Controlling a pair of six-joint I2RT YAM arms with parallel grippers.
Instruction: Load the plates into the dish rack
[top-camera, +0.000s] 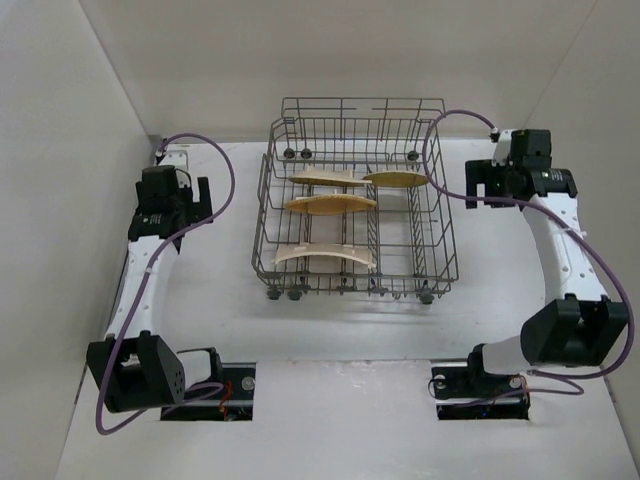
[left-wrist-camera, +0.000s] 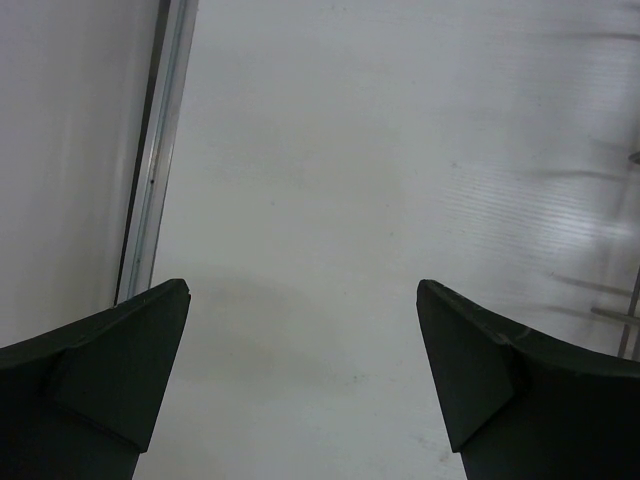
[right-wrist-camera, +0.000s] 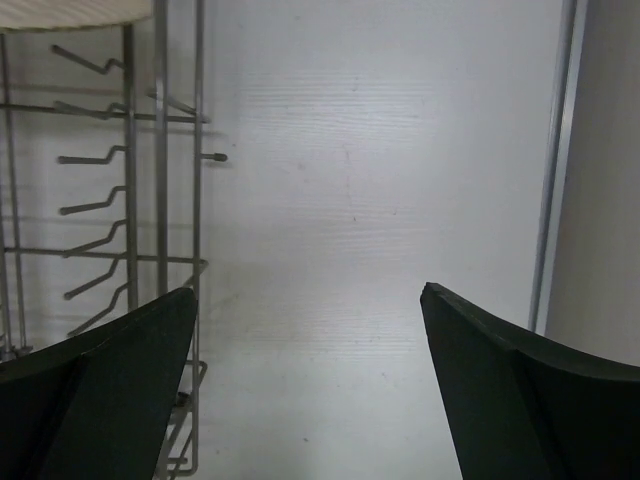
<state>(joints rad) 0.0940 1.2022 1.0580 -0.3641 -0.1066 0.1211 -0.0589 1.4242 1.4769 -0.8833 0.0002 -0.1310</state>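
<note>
Two arms were held bent and raised at either side of the bench (top-camera: 330, 340), each wrist tipped downward. The left pincer (left-wrist-camera: 303, 290) was spread wide and gripped nothing. The right pincer (right-wrist-camera: 310, 290) was likewise spread wide and unloaded, with smooth white bench seen beneath both. Between the pincers the dish rack (top-camera: 345, 282) was set, its grey wire wall just left of the right pincer and well right of the left one. Four plates (top-camera: 330, 204) were stood edge-on among its upright tines (right-wrist-camera: 85, 205), as thin tan and pale slivers, one seen ribbed. Purple cables (top-camera: 231, 180) were looped off both wrists.
</note>
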